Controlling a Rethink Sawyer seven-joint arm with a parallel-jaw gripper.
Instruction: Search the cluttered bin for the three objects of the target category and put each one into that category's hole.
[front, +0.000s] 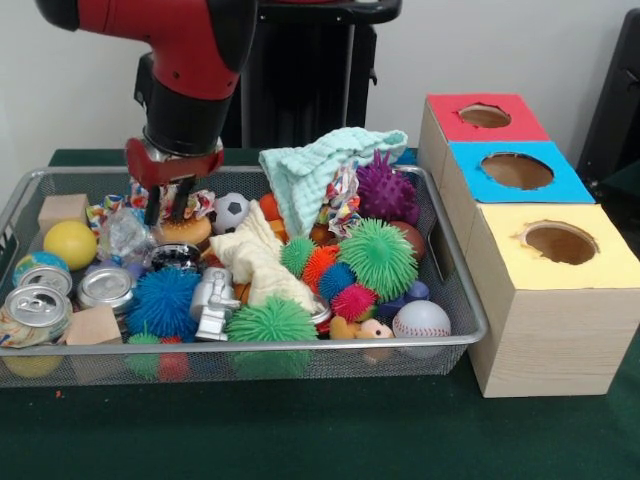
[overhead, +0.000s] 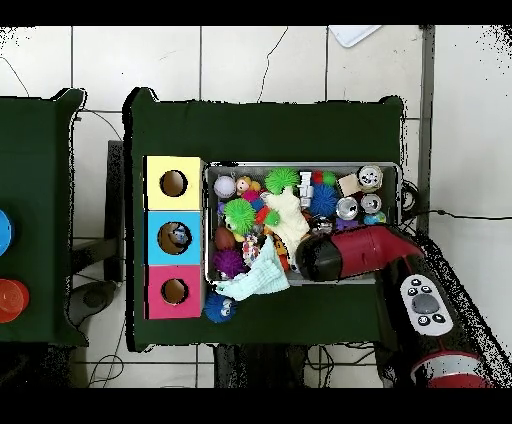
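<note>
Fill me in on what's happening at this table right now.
The red arm has its claw lowered into the far corner of the wire bin, just over a small burger toy. It does not look to be holding anything. The bin is crowded with spiky balls, cans, a baseball and a green cloth. Beside it stand three boxes with holes on top: red, blue and yellow. Something lies in the blue hole.

A dark green table (front: 300, 440) is carrying a wire mesh bin (front: 455, 300); a three-holed wooden box (front: 560, 330) is sitting just beside it. A blue fuzzy toy (overhead: 220, 308) is lying on the cloth near the box's red end.
</note>
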